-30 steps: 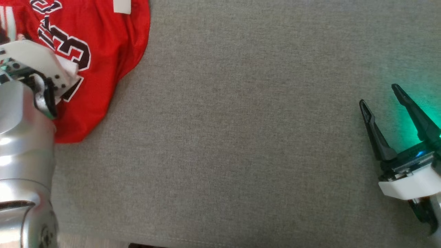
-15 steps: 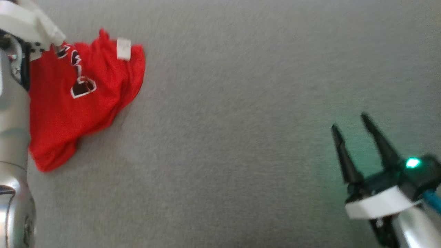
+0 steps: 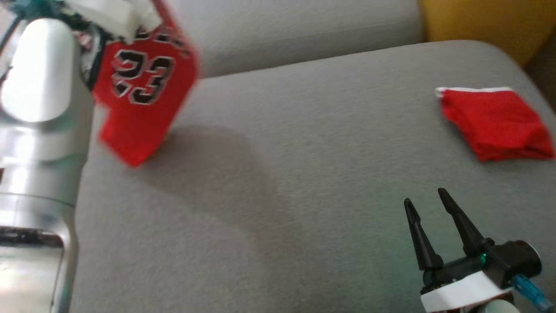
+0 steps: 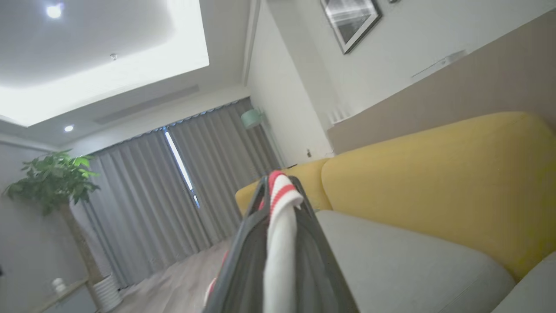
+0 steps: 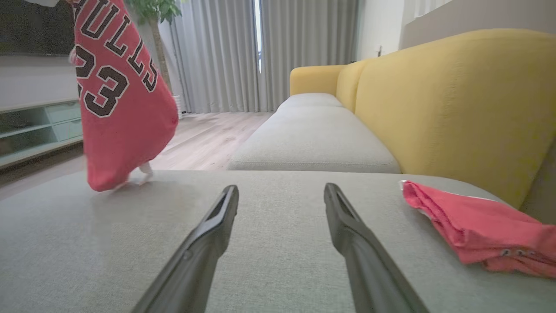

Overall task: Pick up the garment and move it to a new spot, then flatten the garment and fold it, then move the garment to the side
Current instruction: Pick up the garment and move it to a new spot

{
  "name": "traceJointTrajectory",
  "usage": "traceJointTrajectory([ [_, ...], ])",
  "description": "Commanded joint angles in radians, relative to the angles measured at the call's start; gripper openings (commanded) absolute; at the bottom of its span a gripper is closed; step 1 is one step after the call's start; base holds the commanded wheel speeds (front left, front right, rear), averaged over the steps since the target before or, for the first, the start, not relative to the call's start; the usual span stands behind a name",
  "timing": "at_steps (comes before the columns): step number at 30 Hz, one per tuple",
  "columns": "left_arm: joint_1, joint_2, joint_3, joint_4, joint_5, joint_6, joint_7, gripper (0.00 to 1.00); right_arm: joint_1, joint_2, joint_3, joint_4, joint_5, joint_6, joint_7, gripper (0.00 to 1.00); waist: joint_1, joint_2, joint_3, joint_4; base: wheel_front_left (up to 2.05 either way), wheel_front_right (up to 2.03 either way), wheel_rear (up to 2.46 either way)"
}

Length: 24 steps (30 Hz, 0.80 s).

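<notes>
The left gripper (image 4: 280, 187) is raised above the left side of the grey seat cushion (image 3: 282, 174), and its two dark fingers are pressed together on a bunched strip of white and red trim. That trim belongs to the red jersey (image 3: 143, 100), which hangs down from the grip in a loose, narrow drape. The black letters and the number 23, outlined in white, face the right side of the cushion. In the right wrist view the jersey (image 5: 117, 108) hangs over the far left corner of the cushion, with its lowest fold down at the level of the seat. Whether that fold touches the fabric or hangs just clear of it cannot be told. The head view is blurred around the jersey, and a soft shadow lies on the cushion beside it.

The right gripper (image 3: 425, 196) sits low over the near right part of the cushion. Its fingers are spread wide apart with nothing between them, and they point across the seat toward the far edge. In its own wrist view the right gripper (image 5: 281, 188) has bare cushion showing between the two fingers.

A folded red cloth (image 3: 495, 121) with a white edge lies flat near the right edge of the cushion, well apart from the jersey and ahead of the right gripper. A yellow backrest (image 5: 456, 100) rises behind that right edge. Beyond the cushion are a second grey seat (image 5: 312, 134), grey curtains (image 5: 226, 52) and a potted plant (image 4: 52, 178).
</notes>
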<state>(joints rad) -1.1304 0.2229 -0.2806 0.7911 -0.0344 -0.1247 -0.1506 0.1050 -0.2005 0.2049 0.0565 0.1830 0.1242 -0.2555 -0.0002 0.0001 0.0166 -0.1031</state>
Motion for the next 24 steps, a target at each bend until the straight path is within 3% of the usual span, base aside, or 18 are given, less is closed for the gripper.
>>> traceJointTrajectory([
  [1, -0.072, 0.03, 0.005, -0.047, -0.009, -0.003, 0.004, 0.0, -0.017, -0.004, 0.014, -0.031, -0.008, 0.007, -0.006, 1.0, 0.0002, -0.0001, -0.051, -0.069, 0.0, 0.0, 0.0],
  [6, -0.004, -0.016, -0.064, -0.074, -0.051, -0.005, 0.024, 0.0, -0.013, 0.008, 0.017, -0.033, -0.009, 0.007, -0.006, 1.0, 0.0002, -0.0001, -0.053, -0.12, 0.0, 0.0, 0.0],
  [13, 0.361, -0.115, -0.214, -0.108, -0.165, -0.006, -0.028, 0.0, -0.004, 0.026, 0.028, -0.024, -0.004, 0.007, -0.006, 1.0, 0.0002, -0.0001, -0.006, -0.17, 0.0, 0.0, 0.0],
  [19, 0.598, -0.153, -0.285, -0.082, -0.193, 0.011, -0.075, 0.0, -0.008, 0.034, 0.032, -0.011, 0.001, 0.007, -0.006, 1.0, 0.0002, -0.0001, 0.021, -0.18, 0.0, 0.0, 0.0],
  [20, 0.633, -0.158, -0.299, -0.081, -0.196, 0.016, -0.082, 0.3, -0.007, 0.035, 0.029, -0.009, 0.002, 0.007, -0.006, 1.0, 0.0002, -0.0001, 0.023, -0.177, 0.0, 0.0, 0.0],
  [21, 0.663, -0.161, -0.309, -0.081, -0.201, 0.023, -0.089, 0.98, -0.005, 0.036, 0.025, -0.008, 0.002, 0.007, -0.006, 1.0, 0.0002, -0.0001, 0.023, -0.172, 0.0, 0.0, 0.0],
  [24, 0.744, -0.169, -0.319, -0.107, -0.234, 0.051, -0.103, 1.0, 0.007, 0.033, 0.014, 0.006, 0.002, 0.007, -0.006, 1.0, 0.0002, -0.0001, 0.006, -0.149, 0.0, 0.0, 0.0],
])
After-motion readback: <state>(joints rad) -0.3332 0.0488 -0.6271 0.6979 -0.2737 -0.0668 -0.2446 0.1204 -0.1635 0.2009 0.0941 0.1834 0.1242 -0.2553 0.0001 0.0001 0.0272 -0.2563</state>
